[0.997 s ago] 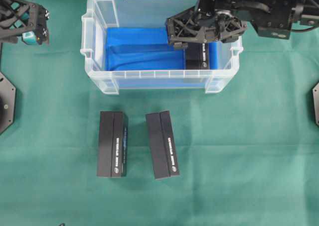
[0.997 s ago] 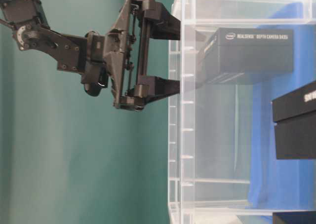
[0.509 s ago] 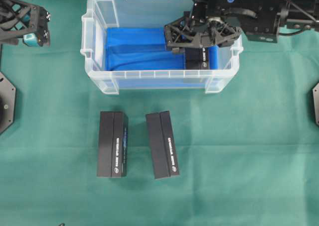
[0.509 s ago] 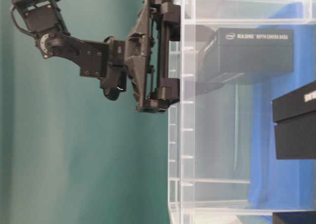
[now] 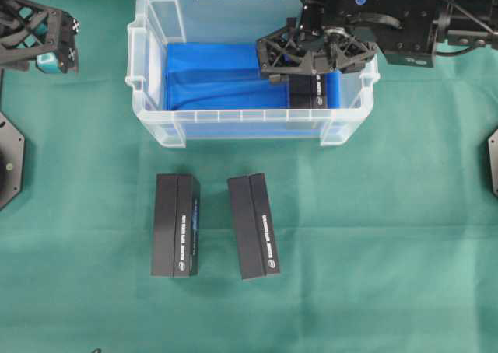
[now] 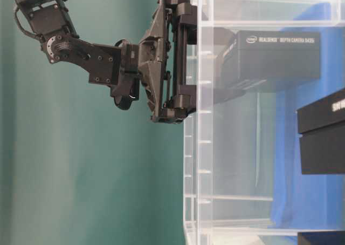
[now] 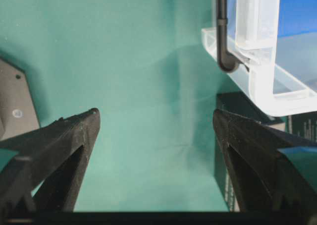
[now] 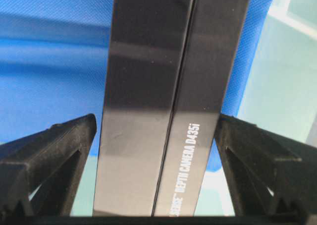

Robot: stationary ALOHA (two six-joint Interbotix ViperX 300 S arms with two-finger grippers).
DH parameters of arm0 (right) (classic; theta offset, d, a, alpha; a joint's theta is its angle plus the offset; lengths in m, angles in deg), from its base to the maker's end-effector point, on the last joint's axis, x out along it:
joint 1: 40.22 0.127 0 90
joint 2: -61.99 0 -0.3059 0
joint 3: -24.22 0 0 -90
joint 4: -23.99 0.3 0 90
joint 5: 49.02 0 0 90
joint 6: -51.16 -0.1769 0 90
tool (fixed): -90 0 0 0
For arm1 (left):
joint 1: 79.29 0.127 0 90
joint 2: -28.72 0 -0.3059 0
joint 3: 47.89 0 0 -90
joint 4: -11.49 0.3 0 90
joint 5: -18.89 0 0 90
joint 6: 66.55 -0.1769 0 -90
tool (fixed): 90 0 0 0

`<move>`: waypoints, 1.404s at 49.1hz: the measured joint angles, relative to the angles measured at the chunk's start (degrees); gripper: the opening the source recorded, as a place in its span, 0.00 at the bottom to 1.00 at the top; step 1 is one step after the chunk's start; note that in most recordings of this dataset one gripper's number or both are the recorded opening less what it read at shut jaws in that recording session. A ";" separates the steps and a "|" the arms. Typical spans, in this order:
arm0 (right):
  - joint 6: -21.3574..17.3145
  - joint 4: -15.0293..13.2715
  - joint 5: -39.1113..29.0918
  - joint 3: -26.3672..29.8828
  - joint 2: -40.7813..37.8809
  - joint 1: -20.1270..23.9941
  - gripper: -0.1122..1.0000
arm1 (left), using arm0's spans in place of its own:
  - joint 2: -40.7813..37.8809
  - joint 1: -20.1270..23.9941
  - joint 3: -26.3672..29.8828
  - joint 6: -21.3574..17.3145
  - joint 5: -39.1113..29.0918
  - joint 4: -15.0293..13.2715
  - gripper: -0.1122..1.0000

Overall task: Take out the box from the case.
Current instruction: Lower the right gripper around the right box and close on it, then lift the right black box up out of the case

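I see the case [image 5: 156, 127] standing on the green table [image 5: 373, 236], with a blue cloth [image 5: 210, 81] covering its bottom. Inside it, at the right end, lies the box [image 5: 310, 95], a long black one with white print on its side ("DEPTH CAMERA D435i" is readable in my right wrist view).

My right gripper [image 5: 299, 65] reaches down into the case from the right side and sits directly above this box. In the right wrist view the two fingers [image 8: 54, 150] stand wide apart, one on each side of the box, with a narrow gap visible on the left side; on the right side I cannot tell if the finger touches. So the box is between the fingers but not clamped.

My left gripper [image 5: 61, 51] hangs at the far left edge of the overhead view, well apart from the case, and its fingers [image 7: 64, 140] are also spread wide with nothing between them.

Two more black boxes [image 5: 176, 225] lie side by side on the table in front of the case.
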 measured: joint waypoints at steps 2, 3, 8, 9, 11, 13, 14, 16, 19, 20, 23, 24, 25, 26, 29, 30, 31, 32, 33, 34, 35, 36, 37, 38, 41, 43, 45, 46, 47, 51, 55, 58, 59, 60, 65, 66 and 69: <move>0.00 0.09 0.00 0.09 0.00 0.00 0.88 | 0.00 -0.09 0.00 0.09 0.00 0.00 0.98; 0.00 0.09 0.00 0.00 0.00 0.00 0.84 | 0.09 -0.09 0.00 0.09 0.00 0.00 0.98; 0.00 0.09 0.00 0.00 0.00 0.00 0.69 | 0.09 -0.18 0.00 0.09 0.00 0.00 0.98; -0.09 0.09 0.00 0.00 0.00 0.00 0.69 | 0.09 -0.18 0.00 0.09 0.00 0.00 0.98; 0.00 0.09 -0.09 0.09 0.00 0.09 0.69 | 0.09 -0.18 0.00 0.09 0.00 0.00 0.98; 0.00 0.09 -0.18 0.09 0.00 0.09 0.69 | 0.09 -0.18 0.00 0.09 0.00 0.00 0.98; 0.00 0.09 -0.18 0.09 0.00 0.09 0.69 | 0.00 -0.18 0.00 0.09 0.00 0.00 0.98; 0.00 0.09 -0.26 0.09 0.00 0.09 0.69 | 0.00 -0.18 0.00 0.18 0.00 0.00 0.98; -0.09 0.09 -0.26 0.09 0.00 0.09 0.69 | 0.09 -0.18 0.00 0.09 -0.09 0.00 0.98; -0.09 0.09 -0.26 0.09 0.00 0.09 0.69 | 0.00 -0.18 0.00 0.09 0.00 0.00 0.98; -0.09 0.09 -0.35 0.18 0.00 0.09 0.69 | 0.09 -0.18 0.00 0.18 0.00 0.00 0.98; -0.09 0.09 -0.35 0.09 0.00 0.09 0.69 | 0.09 -0.18 0.00 0.09 0.00 0.00 0.98; -0.18 0.09 -0.44 0.09 0.00 0.09 0.69 | 0.09 -0.18 0.00 0.09 0.00 0.00 0.98; -0.09 0.09 -0.44 0.18 -0.09 0.09 0.69 | 0.09 -0.18 0.00 0.09 0.00 0.00 0.98; -0.18 0.09 -0.44 0.18 -0.09 0.09 0.69 | 0.09 -0.26 0.00 0.00 0.00 0.00 0.98; -0.18 0.09 -0.44 0.18 -0.09 0.09 0.69 | 0.00 -0.26 0.00 0.00 0.00 0.00 0.98; -0.18 0.09 -0.44 0.18 0.00 0.09 0.69 | 0.00 -0.26 0.00 0.00 0.00 0.00 0.98; -0.26 0.09 -0.53 0.18 -0.09 0.09 0.69 | 0.00 -0.26 0.00 0.00 0.00 0.00 0.98; -0.26 0.09 -0.53 0.26 -0.09 0.09 0.69 | 0.00 -0.26 0.00 0.00 -0.09 0.00 0.98; -0.26 0.09 -0.62 0.26 0.00 0.09 0.69 | 0.00 -0.26 0.00 0.00 0.00 0.00 0.98; -0.26 0.09 -0.79 0.26 -0.09 0.09 0.69 | 0.09 -0.26 0.00 0.00 0.00 0.00 0.98; -0.26 0.09 -0.88 0.35 -0.09 0.09 0.69 | 0.00 -0.26 0.00 0.00 0.00 0.00 0.98; -0.26 0.18 -1.05 0.35 -0.09 0.09 0.69 | 0.09 -0.26 0.00 0.00 0.00 0.00 0.98; -0.26 0.18 -1.32 0.53 -0.18 0.09 0.69 | 0.09 -0.26 0.00 0.00 0.00 0.00 0.98; -0.35 0.35 -2.11 0.88 -0.26 -0.09 0.69 | 0.09 -0.35 0.00 -0.09 0.00 0.00 0.98; -0.53 0.62 -2.81 1.23 -0.35 -0.09 0.69 | 0.09 -0.35 0.00 -0.18 0.00 0.00 0.98; -0.70 0.62 -3.60 1.67 -0.35 -0.18 0.69 | 0.09 -0.35 0.00 -0.18 0.00 0.00 0.98; -0.79 0.70 -4.22 2.02 -0.35 -0.18 0.69 | 0.00 -0.44 0.00 -0.09 0.00 0.00 0.98; -0.88 0.70 -4.75 2.29 -0.35 -0.09 0.69 | 0.09 -0.44 0.00 -0.09 0.00 0.00 0.98; -0.88 0.70 -6.15 3.60 -0.35 -0.09 0.69 | 0.09 -0.44 0.00 -0.35 0.00 0.00 0.98; -0.79 1.05 -7.73 4.83 -0.44 -0.09 0.69 | 0.09 -0.35 0.00 -0.44 0.00 0.00 0.98; -0.97 1.41 -9.14 5.63 -0.35 0.00 0.69 | 0.09 -0.44 0.00 -0.53 0.00 0.00 0.98; -0.97 1.49 -9.76 5.89 -0.35 0.00 0.69 | 0.09 -0.44 0.00 -0.62 0.00 0.00 0.98; -0.97 1.58 -10.28 6.15 -0.35 0.00 0.69 | 0.00 -0.44 0.00 -0.62 0.00 0.00 0.98; -1.05 1.67 -12.66 7.29 0.09 0.00 0.69 | 0.09 -0.44 0.00 -0.62 0.00 0.09 0.98; -1.05 1.67 -13.01 7.56 0.26 0.00 0.69 | 0.09 -0.44 0.00 -0.62 -0.09 0.09 0.98; -1.58 1.67 -14.15 8.35 0.88 0.00 0.69 | 0.09 -0.44 0.00 -0.70 0.09 0.00 0.98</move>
